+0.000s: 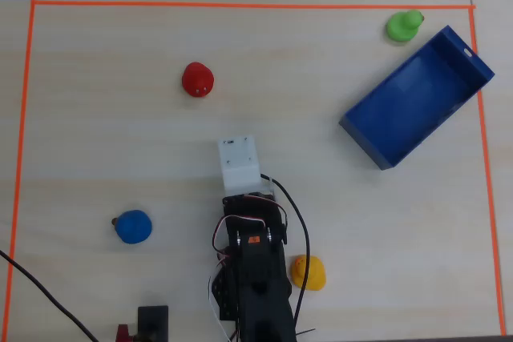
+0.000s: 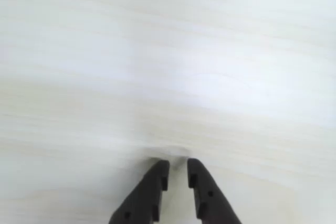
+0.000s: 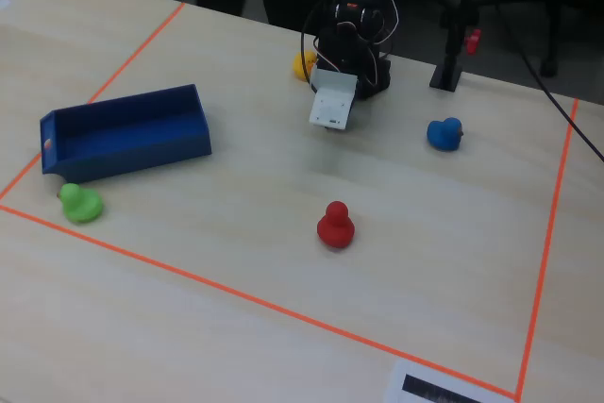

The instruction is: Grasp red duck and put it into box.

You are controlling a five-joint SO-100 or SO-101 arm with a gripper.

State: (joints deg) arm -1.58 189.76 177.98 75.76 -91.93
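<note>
Pale wood formed the desk, with orange tape marking a rectangle. Inside it, the red duck sat alone, well apart from the blue box at the overhead view's right. The end effector hung low over bare wood, holding nothing, its jaws nearly closed with a thin gap. A green duck lay near the box.

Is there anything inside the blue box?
The box looks empty: the overhead view shows only its bare blue floor. In the fixed view, the near wall hides part of the floor. The green duck sits outside, beside it.
</note>
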